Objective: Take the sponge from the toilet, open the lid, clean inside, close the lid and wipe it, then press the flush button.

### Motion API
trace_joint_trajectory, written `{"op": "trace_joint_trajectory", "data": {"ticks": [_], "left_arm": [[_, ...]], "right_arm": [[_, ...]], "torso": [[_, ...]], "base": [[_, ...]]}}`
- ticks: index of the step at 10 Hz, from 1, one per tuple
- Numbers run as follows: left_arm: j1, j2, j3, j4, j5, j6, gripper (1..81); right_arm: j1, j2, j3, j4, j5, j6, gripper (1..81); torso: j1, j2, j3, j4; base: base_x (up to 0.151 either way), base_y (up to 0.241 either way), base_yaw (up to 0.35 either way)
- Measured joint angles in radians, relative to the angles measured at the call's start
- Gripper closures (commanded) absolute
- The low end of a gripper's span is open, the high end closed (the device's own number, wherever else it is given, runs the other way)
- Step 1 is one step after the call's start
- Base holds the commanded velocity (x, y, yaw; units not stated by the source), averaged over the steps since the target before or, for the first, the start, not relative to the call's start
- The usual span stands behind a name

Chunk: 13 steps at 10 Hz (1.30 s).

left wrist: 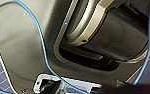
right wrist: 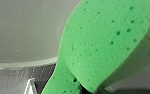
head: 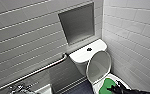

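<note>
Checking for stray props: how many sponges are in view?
1. The green sponge is held by the right gripper at the toilet bowl, below the raised lid.

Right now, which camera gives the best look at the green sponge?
The right wrist view: the sponge is close up, its pores plain. The head view has it small, in the toilet by the right gripper. The left wrist view looks at the robot's dark body and a blue cable.

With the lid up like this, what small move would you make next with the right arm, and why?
Probably lower the sponge deeper into the toilet and start wiping: the lid stands open, and the right gripper holds the sponge at the bowl's mouth.
</note>
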Motion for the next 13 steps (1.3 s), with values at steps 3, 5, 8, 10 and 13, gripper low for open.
{"op": "trace_joint_trajectory", "data": {"ticks": [3,5,8,10,13], "left_arm": [[0.004,0.0,0.0,0.0,0.001,0.0,1.0],[0.006,0.0,0.0,0.0,0.001,0.0,1.0],[0.004,0.0,0.0,0.0,0.001,0.0,1.0],[0.004,0.0,0.0,0.0,0.001,0.0,1.0],[0.004,0.001,0.0,0.0,0.001,0.0,1.0]], "right_arm": [[0.004,0.063,-0.037,-0.001,-0.021,0.001,81.1],[-0.016,0.074,-0.088,-0.001,-0.016,0.002,81.1],[-0.122,0.071,-0.124,0.006,0.151,0.02,81.1],[-0.162,0.071,-0.125,0.009,0.251,0.022,81.1],[-0.226,-0.008,-0.047,0.01,0.313,0.025,81.1]], "torso": [[0.0,0.0,0.0,0.092],[0.0,0.0,0.0,0.101],[0.0,0.0,0.0,0.101],[0.0,0.0,0.0,0.101],[0.0,0.0,0.0,0.102]], "base": [[0.0,0.0,0.0],[0.0,0.0,0.0],[0.0,0.0,0.0],[0.0,0.0,0.0],[0.0,0.0,0.0]]}}
